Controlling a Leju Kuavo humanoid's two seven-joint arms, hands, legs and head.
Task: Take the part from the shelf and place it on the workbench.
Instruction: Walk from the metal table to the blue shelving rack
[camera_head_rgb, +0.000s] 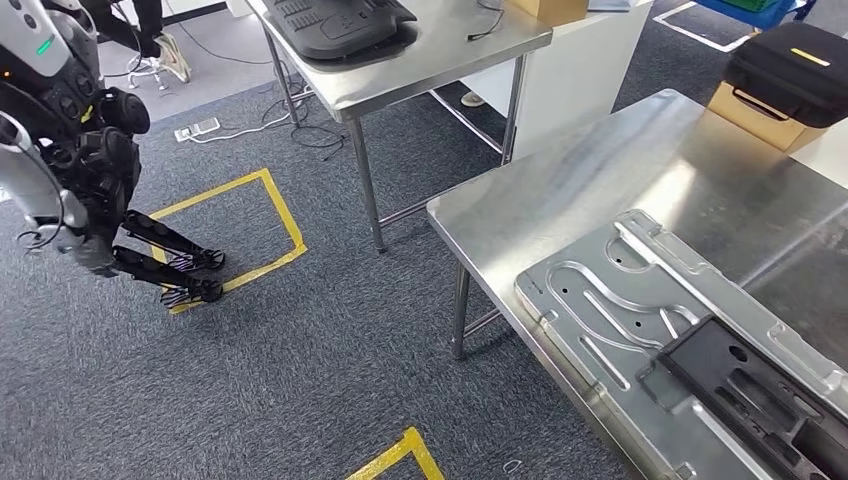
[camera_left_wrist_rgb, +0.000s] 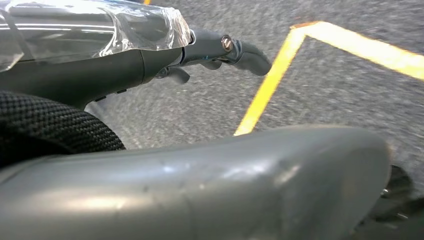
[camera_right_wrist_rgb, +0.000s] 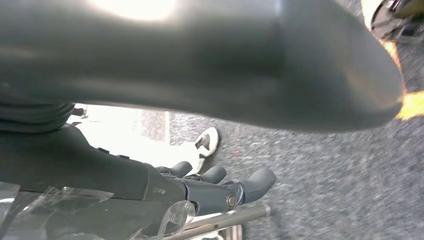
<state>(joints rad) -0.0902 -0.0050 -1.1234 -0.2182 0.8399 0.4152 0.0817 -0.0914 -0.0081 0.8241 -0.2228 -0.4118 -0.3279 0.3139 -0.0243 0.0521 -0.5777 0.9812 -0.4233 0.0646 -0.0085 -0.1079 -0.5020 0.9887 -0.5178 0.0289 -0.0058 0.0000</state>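
Metal part (camera_head_rgb: 650, 330) on workbench (camera_head_rgb: 640, 170), cut off at frame edge.

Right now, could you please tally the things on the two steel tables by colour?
Silver: 1, the metal panel on the near table.
Black: 3, the part lying on that panel, and the tray and the cable on the far table.
Total: 4.

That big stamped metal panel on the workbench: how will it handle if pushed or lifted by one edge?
The metal panel looks like thin sheet stiffened by pressed ribs, so probably fairly rigid, maybe some flex along its length. Bare metal on the steel workbench should slide easily. The black part lying on it may shift if it tilts.
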